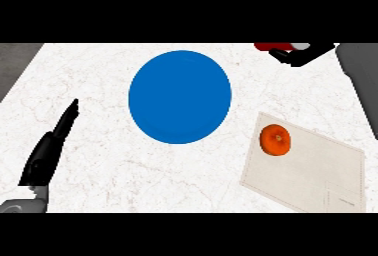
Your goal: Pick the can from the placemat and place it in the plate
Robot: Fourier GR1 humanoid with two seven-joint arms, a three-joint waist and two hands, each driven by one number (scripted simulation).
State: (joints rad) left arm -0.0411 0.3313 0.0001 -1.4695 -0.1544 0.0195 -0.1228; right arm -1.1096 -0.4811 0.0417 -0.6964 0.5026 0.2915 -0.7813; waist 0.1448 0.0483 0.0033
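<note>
Counter (111, 165) holds one blue plate (179, 96), one placemat (310, 175), one orange fruit (275, 139).

Blue plate (179, 97) sits mid-counter, toward the far edge; bare counter (148, 175) all round it. Wide open stretch between the plate and the counter's near edge, nothing standing there.

Beige placemat (306, 167) lies flat near the near right corner, well apart from the plate, with a clear lane of counter between them. Orange fruit (275, 139) stands on the placemat's far left corner, the only upright thing on that side; the remainder of the mat is bare.

Left hand (53, 145) with straight fingers occupies the near left part of the counter, apart from the plate.

Right hand (295, 52) at the far right corner, gripping a red can.
</note>
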